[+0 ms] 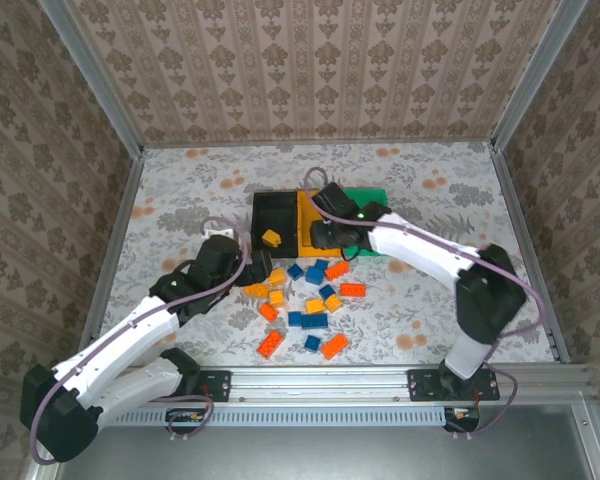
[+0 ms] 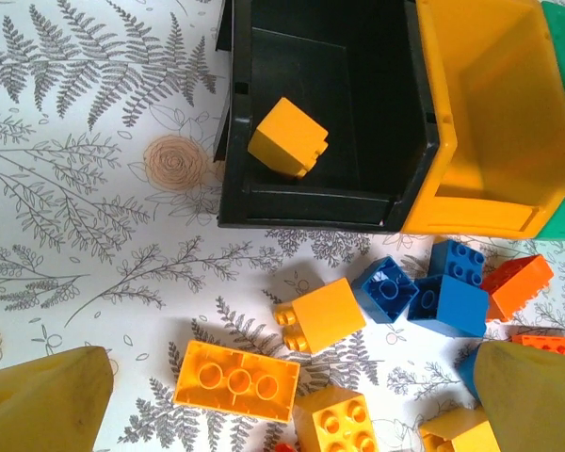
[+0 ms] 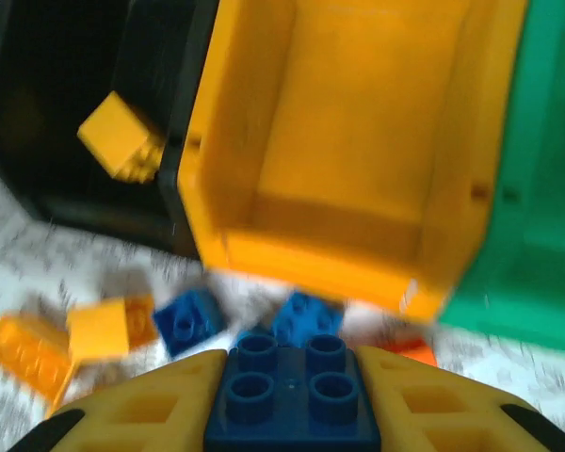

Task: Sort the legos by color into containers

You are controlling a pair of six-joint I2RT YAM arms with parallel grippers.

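- what's the right claw (image 3: 292, 372) got?
- a blue brick (image 3: 292, 410), pinched tight, near the front of the yellow bin (image 3: 358, 141).
- and the left claw (image 2: 287, 414)?
- spread wide, hanging over the loose bricks (image 1: 300, 300) on the desk (image 1: 180, 190), just in front of the bins.
- anything sorted?
- one yellow brick (image 2: 288, 137) lies in the black bin (image 2: 320, 202). the green bin (image 3: 537, 235) sits on the yellow one's other side.
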